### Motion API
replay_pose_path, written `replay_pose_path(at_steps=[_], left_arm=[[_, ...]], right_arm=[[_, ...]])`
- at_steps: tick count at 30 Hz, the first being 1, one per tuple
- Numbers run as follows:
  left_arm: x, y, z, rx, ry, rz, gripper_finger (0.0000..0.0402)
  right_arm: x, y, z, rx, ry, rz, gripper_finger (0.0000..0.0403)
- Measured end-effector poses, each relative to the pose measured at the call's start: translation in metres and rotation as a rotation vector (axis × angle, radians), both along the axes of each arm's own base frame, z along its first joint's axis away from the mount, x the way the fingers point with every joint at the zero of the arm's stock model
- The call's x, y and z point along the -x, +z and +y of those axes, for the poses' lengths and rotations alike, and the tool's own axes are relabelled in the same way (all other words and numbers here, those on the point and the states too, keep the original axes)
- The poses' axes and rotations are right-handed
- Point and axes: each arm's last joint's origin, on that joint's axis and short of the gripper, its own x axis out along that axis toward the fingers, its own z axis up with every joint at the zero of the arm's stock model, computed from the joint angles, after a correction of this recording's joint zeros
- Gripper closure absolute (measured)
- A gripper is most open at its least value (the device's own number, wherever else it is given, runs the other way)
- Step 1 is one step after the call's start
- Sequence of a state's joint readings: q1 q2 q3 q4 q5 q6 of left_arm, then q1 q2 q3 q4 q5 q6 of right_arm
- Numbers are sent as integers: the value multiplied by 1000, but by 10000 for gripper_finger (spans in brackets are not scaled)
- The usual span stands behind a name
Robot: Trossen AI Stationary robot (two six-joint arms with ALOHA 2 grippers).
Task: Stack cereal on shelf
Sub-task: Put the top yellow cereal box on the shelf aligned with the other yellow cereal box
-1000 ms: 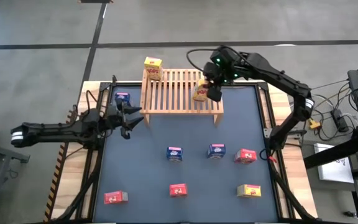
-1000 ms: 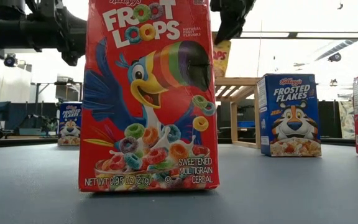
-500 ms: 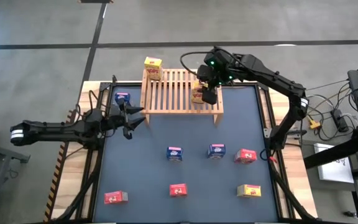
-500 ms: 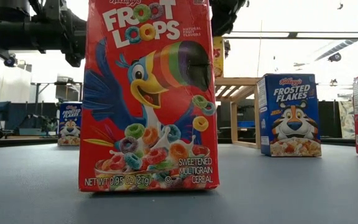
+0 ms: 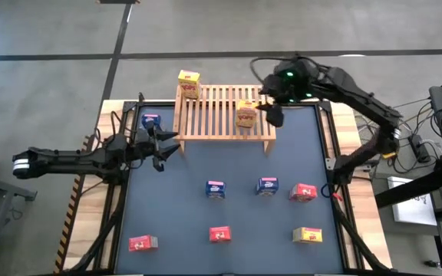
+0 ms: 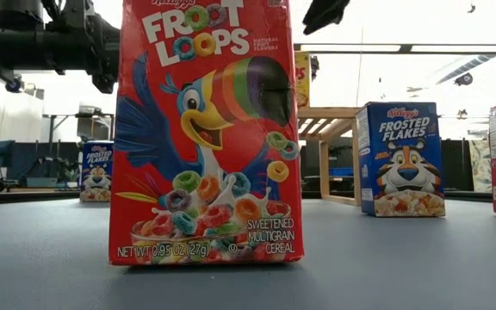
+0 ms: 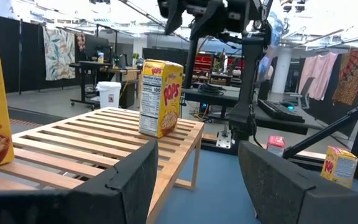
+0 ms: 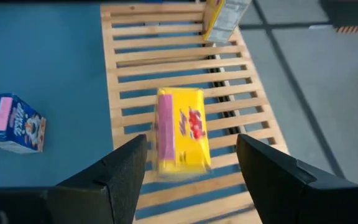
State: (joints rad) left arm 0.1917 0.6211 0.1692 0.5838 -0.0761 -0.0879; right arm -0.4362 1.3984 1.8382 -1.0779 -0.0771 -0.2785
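Observation:
The slatted wooden shelf (image 5: 223, 115) stands at the table's far edge. Two yellow cereal boxes stand upright on its slats: one at the far left corner (image 5: 189, 83), one toward the right end (image 5: 245, 115) (image 8: 182, 130) (image 7: 160, 98). My right gripper (image 5: 272, 115) (image 8: 191, 149) hovers open just right of that second box, clear of it. My left gripper (image 5: 162, 146) (image 7: 197, 152) is open at the shelf's left near corner, beside a blue box (image 5: 151, 121) that stands on the mat.
On the blue mat stand two more blue boxes (image 5: 216, 188) (image 5: 267, 185), three red ones (image 5: 303, 192) (image 5: 220, 234) (image 5: 143, 243) and a yellow one (image 5: 307, 234). The red Froot Loops box (image 6: 205, 129) fills the low view. Free slats lie between the two shelved boxes.
My right gripper brought the tilted yellow box down onto the shelf's right part, let go of it and drew back toward the table's right edge. The box now stands upright on the slats by itself. The left arm kept still.

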Motion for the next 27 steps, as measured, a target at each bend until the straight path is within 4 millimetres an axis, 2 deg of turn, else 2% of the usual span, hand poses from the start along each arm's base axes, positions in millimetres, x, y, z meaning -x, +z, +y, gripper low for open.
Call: replay_pose_path(at_steps=[3, 6, 11, 18, 21, 27], left_arm=[[0, 0, 0, 0, 0, -1, 194], [0, 1, 0, -1, 0, -7, 194], [0, 3, 0, -5, -1, -27, 194], [1, 3, 0, -7, -1, -34, 194], [1, 3, 0, -7, -2, -34, 194], [-1, 2, 0, -5, -4, -22, 194]], right_arm=[[20, -2, 9, 36, -5, -92, 165], [38, -14, 18, 66, -19, -207, 166], [57, -58, 27, 105, -26, -328, 167], [61, -122, 28, 146, -43, -519, 166], [58, -145, 26, 151, -47, -525, 161], [51, -167, 21, 144, -107, -518, 140]])
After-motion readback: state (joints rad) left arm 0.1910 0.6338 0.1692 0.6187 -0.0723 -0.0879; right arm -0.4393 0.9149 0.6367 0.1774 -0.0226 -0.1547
